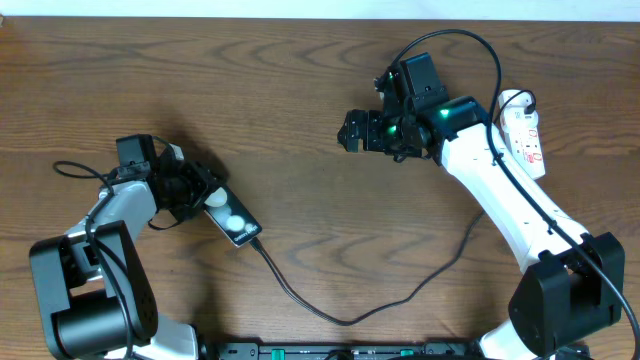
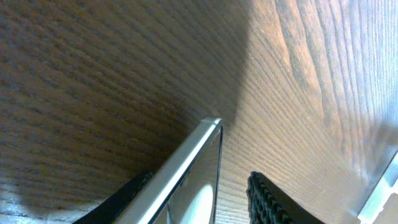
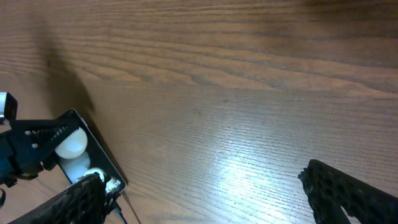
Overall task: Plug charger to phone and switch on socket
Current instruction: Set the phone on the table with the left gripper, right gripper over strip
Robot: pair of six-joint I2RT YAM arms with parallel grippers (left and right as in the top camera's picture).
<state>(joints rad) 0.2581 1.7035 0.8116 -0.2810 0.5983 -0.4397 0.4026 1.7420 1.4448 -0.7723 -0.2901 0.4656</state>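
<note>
Phone [image 1: 236, 222] is slantwise and tilted up off the wooden table [image 1: 300, 80], its glossy face up with round white reflections. Its upper end sits between the left gripper's fingers, and the rest of the slab reaches out toward that gripper's 4 o'clock. In the left wrist view the phone's thin metal edge runs up between the two fingers. The dark finger [image 2: 121, 202] at 7 o'clock is just beside the edge. The ribbed pad [image 2: 267, 199] at 5 o'clock stands clear of it, with bare wood showing between, so the jaws are parted and not clamped on the phone.

The charger [image 1: 340, 318] has its plug tip at the phone's lower end. Its thin black cable sags toward 6 o'clock, then climbs toward 2 o'clock and passes out of sight under the right arm.

The right gripper [image 1: 348, 130] hangs over bare wood with its jaws spread wide, holding nothing. The phone is well apart from it, at its 7 o'clock. The socket [image 1: 527, 135] lies at its 3 o'clock, partly covered by the arm. The red marks on the socket are too small to read.
</note>
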